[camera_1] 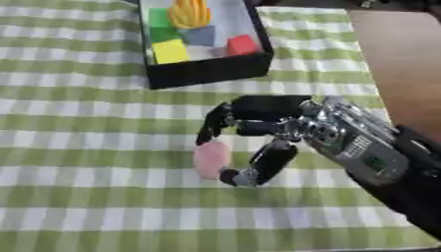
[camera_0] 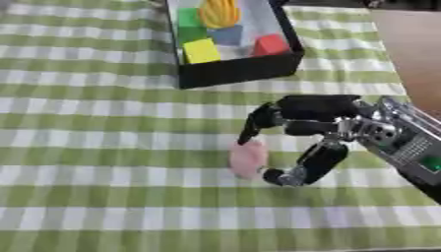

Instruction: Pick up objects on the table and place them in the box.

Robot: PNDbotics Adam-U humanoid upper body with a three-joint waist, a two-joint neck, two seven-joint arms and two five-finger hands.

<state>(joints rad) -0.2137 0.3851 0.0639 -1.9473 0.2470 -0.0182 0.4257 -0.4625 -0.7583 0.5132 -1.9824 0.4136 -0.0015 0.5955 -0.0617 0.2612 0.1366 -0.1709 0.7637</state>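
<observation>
The right robot hand (camera_0: 301, 133) curls round a pink object (camera_0: 248, 158), not yet gripping it; it might squirt free before reaching the box (camera_0: 241, 71) beyond.

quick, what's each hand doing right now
Right hand: fingers and thumb curled around the pink object on the tablecloth, not yet gripping it.
Left hand: not in view.

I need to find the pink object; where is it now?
The pink object lies on the checked cloth, mid-view, between the right hand's fingers and thumb, below the black box.
</observation>
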